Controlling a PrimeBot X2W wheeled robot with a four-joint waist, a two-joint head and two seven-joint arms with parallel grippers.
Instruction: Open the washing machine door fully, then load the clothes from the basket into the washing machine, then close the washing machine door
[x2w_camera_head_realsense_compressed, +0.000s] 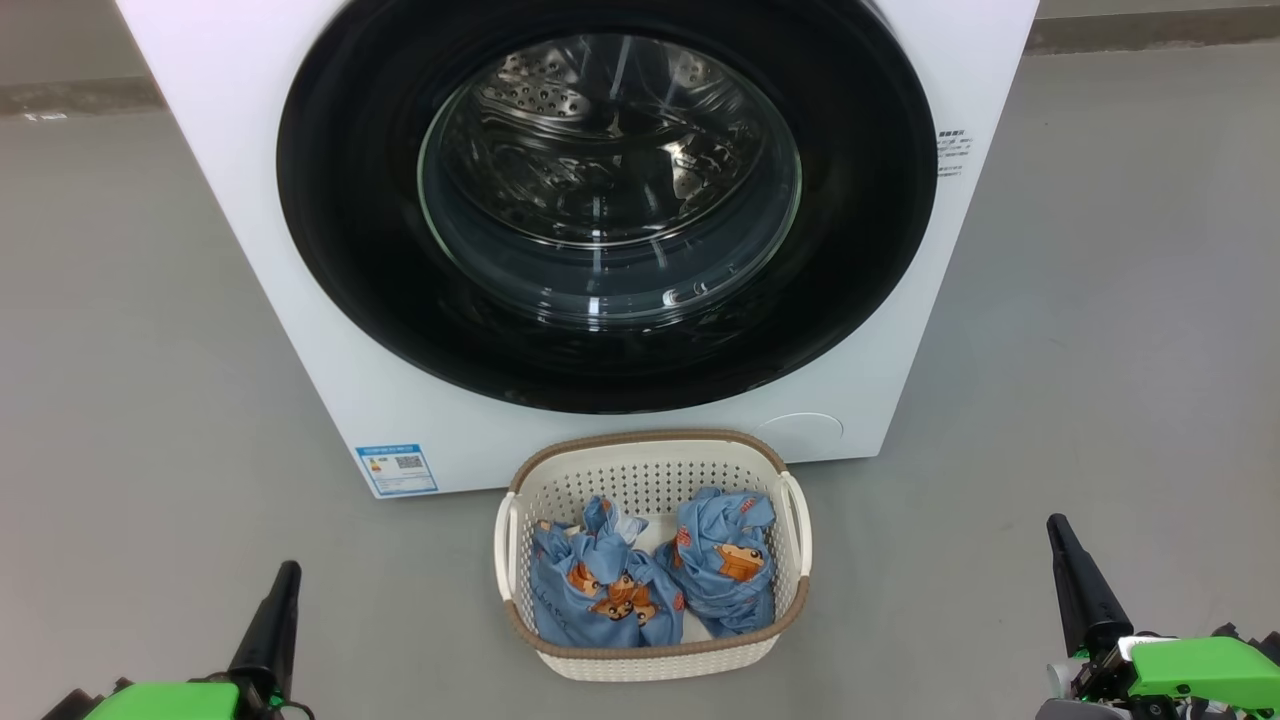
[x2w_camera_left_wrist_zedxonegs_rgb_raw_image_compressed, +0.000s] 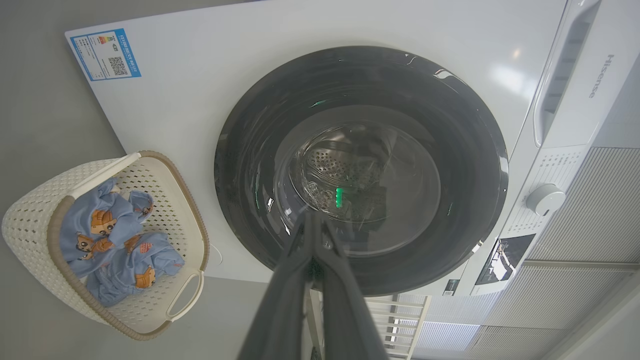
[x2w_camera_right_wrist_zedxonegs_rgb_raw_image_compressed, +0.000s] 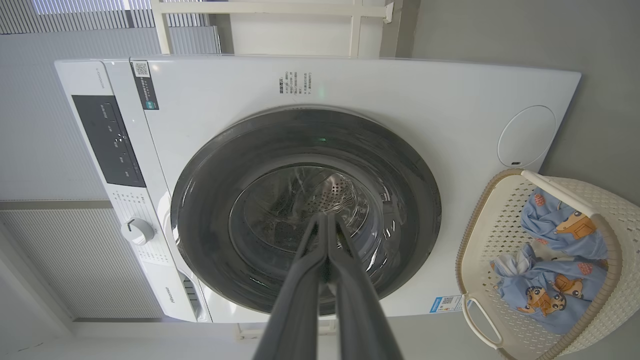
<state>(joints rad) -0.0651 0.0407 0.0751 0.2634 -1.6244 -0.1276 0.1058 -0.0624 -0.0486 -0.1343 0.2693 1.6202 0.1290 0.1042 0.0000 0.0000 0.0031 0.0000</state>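
Observation:
The white washing machine (x2w_camera_head_realsense_compressed: 250, 180) stands on the floor ahead of me, and its round black-rimmed door (x2w_camera_head_realsense_compressed: 330, 200) lies closed flat against the front; the steel drum shows through the glass. The cream basket (x2w_camera_head_realsense_compressed: 650, 475) sits on the floor just in front of the machine. Two light blue clothes bundles (x2w_camera_head_realsense_compressed: 605, 590) (x2w_camera_head_realsense_compressed: 725, 560) lie side by side in it. My left gripper (x2w_camera_head_realsense_compressed: 285, 580) is low at the left and shut on nothing. My right gripper (x2w_camera_head_realsense_compressed: 1058, 530) is low at the right, also shut and empty. Both grippers stay well short of the door and basket.
Bare grey floor (x2w_camera_head_realsense_compressed: 1100, 350) spreads on both sides of the machine and basket. A blue label sticker (x2w_camera_head_realsense_compressed: 396, 469) marks the machine's lower left corner and a round white cap (x2w_camera_head_realsense_compressed: 800, 432) its lower right. The control knob (x2w_camera_left_wrist_zedxonegs_rgb_raw_image_compressed: 545, 199) and panel are at the machine's top.

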